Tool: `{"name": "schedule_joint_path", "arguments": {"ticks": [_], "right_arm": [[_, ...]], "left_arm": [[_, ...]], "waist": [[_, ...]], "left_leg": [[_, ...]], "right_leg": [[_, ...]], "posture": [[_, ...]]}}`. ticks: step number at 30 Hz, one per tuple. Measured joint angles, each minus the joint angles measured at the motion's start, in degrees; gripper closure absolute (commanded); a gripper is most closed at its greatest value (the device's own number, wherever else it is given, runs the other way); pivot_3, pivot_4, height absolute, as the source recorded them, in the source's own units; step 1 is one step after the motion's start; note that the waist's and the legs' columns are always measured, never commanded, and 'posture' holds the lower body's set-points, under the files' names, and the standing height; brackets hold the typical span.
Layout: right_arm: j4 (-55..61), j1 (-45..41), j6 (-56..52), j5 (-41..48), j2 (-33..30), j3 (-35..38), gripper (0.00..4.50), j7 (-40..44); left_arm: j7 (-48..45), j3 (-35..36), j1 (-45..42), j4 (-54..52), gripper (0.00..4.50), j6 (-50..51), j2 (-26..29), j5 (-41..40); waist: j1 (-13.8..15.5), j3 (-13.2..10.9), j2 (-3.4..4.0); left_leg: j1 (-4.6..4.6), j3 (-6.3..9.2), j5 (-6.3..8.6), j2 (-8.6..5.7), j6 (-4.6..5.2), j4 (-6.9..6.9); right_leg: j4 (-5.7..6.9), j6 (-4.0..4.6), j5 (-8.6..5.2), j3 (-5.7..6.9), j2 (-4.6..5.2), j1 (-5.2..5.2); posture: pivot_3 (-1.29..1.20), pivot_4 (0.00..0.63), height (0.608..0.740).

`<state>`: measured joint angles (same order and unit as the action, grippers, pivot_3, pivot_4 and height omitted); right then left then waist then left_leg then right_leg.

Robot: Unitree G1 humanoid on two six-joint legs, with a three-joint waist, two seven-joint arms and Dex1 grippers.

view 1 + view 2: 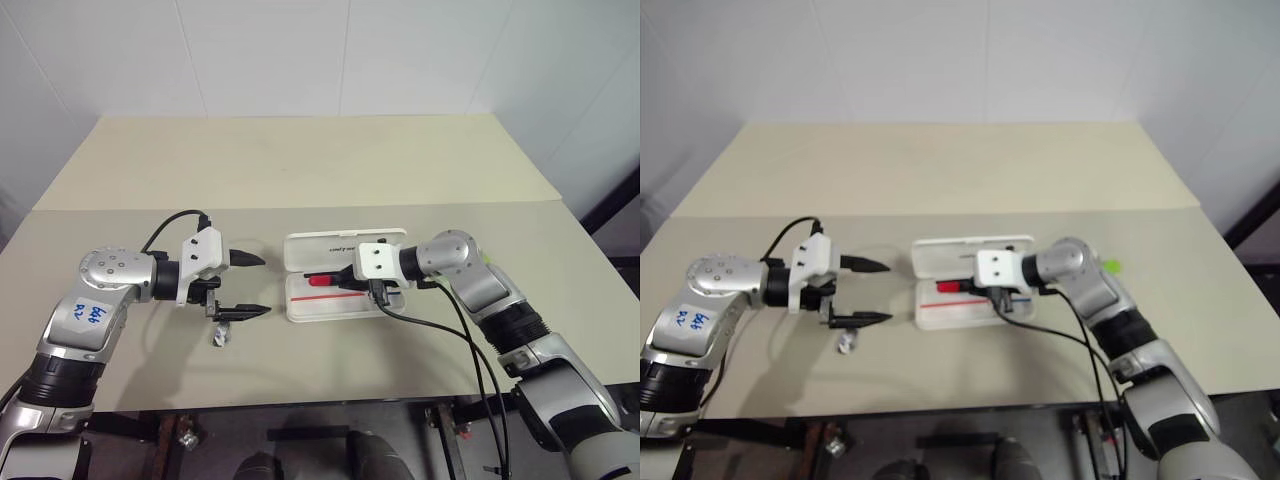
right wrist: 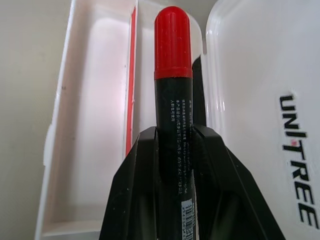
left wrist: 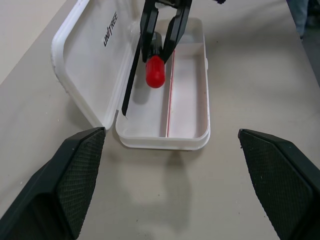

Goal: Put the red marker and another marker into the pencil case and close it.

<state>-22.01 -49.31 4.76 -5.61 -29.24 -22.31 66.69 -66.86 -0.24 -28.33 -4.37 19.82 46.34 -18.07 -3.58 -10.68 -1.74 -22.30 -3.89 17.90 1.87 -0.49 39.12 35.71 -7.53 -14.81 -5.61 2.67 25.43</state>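
Note:
The pencil case lies open in the middle of the table, with its white lid folded back on the far side. My right gripper is shut on the red marker, gripping its black body. The red cap points along the tray beside the hinge. I cannot tell whether the marker touches the tray. My left gripper stands open and empty just left of the case, pointing at it. The other marker, light green, lies on the table behind my right forearm.
A small silvery clip lies on the table under my left gripper. The table's front edge runs beneath both arms. A seam crosses the table behind the case.

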Motion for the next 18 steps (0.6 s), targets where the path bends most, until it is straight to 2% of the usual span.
{"name": "schedule_joint_path", "arguments": {"ticks": [11,18], "right_arm": [[1.9,-1.0,-2.2,1.1,0.9,0.3,0.04,1.0],[13.7,1.0,-13.7,9.0,0.1,2.9,0.04,4.3]], "left_arm": [[0.1,0.0,0.0,0.0,0.0,0.1,0.0,0.0],[-0.3,0.0,-0.3,0.0,0.0,0.0,-0.2,0.0]], "waist": [[0.0,0.0,0.0],[0.2,0.0,0.0]], "left_leg": [[0.01,0.02,-0.01,0.02,-0.02,0.0],[0.0,0.04,-0.01,0.02,-0.02,0.0]], "right_leg": [[0.03,0.0,0.0,0.0,0.0,0.0],[0.04,0.0,0.0,0.02,0.01,0.0]], "posture": [[0.0,0.15,0.74],[0.0,0.15,0.74]]}}
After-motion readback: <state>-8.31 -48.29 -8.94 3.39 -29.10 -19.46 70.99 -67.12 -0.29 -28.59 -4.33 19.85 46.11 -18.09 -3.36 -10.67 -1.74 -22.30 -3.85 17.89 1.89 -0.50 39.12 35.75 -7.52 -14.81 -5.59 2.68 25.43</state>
